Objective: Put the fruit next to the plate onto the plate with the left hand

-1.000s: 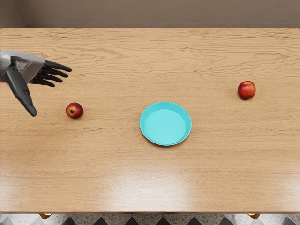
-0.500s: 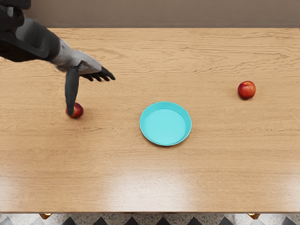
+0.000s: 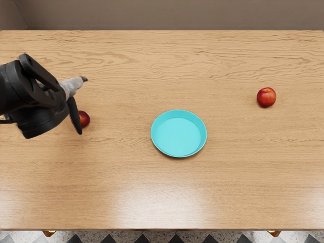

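Near the table's (image 3: pixel 162 192) left edge, the left hand (image 3: pixel 72 98) overlaps the left apple (image 3: pixel 85 118), its grip impossible to judge behind the forearm (image 3: pixel 30 104), with bare wood open across to the empty turquoise plate (image 3: pixel 153 134) and the right apple (image 3: pixel 266 96) well beyond

The left hand (image 3: pixel 72 98) comes in from the left edge and partly covers a red apple (image 3: pixel 85 118) lying on the wooden table (image 3: pixel 162 192). A turquoise plate (image 3: pixel 178 134) sits mid-table, well apart from it. A second apple (image 3: pixel 266 96) lies far to the right.
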